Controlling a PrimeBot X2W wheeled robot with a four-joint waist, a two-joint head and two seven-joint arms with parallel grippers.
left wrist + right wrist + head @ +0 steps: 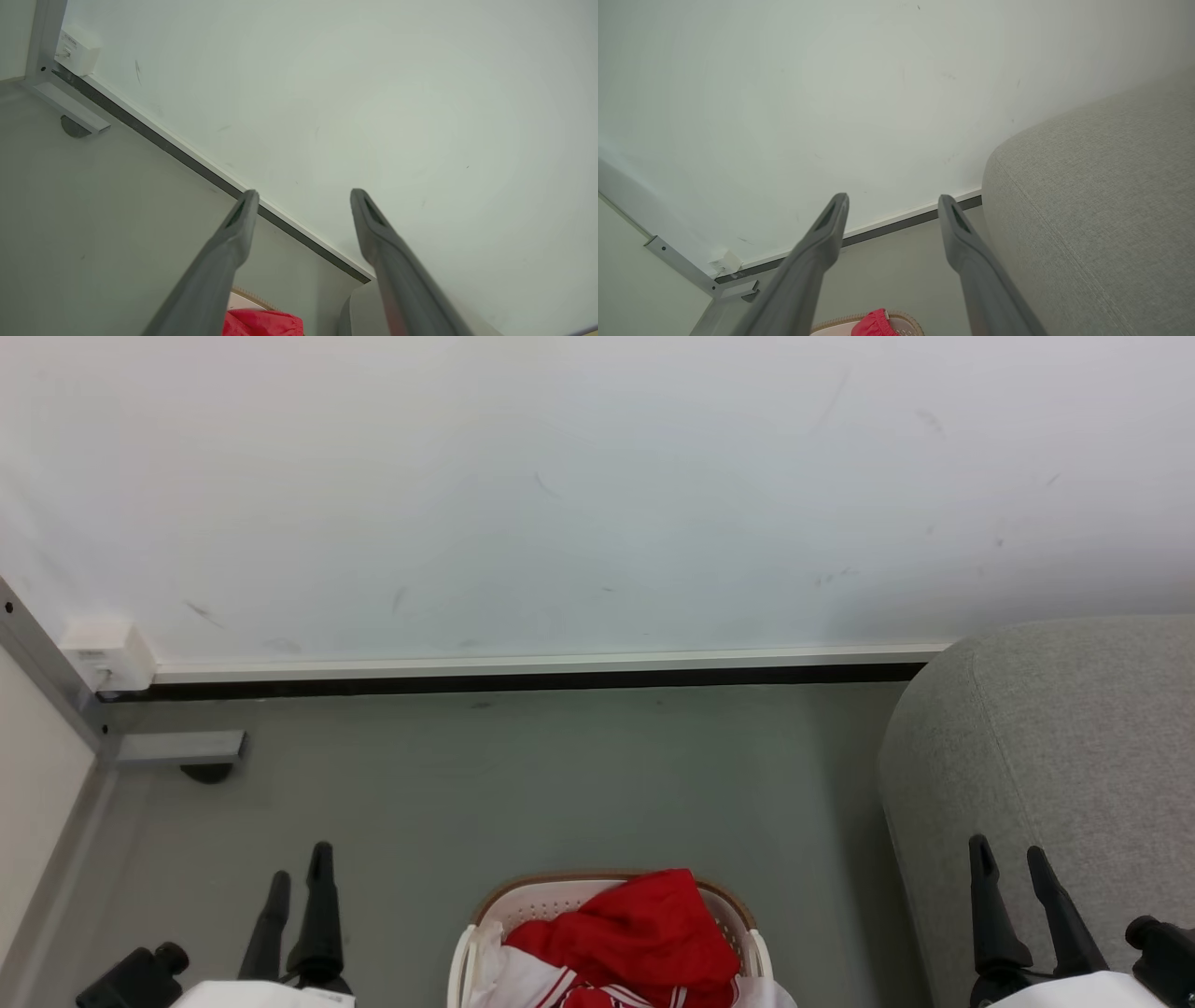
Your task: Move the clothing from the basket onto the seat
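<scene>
Now: clothing [644,924] heaped in the basket [537,899], seat [1055,737] right of the basket. Left gripper [300,862] left of the basket, right gripper [1006,846] right of it, both spread wide and empty.

The clothing [644,933] heaped in the basket [537,901], basket on the floor [560,784], seat [1055,737] to the basket's right and apart from it, wall [560,476] behind along the floor's far edge, metal frame [177,747] at the floor's far left corner

bare floor [560,784] around basket [738,915]; seat [1055,737] bulking right, wall [597,476] behind
</scene>
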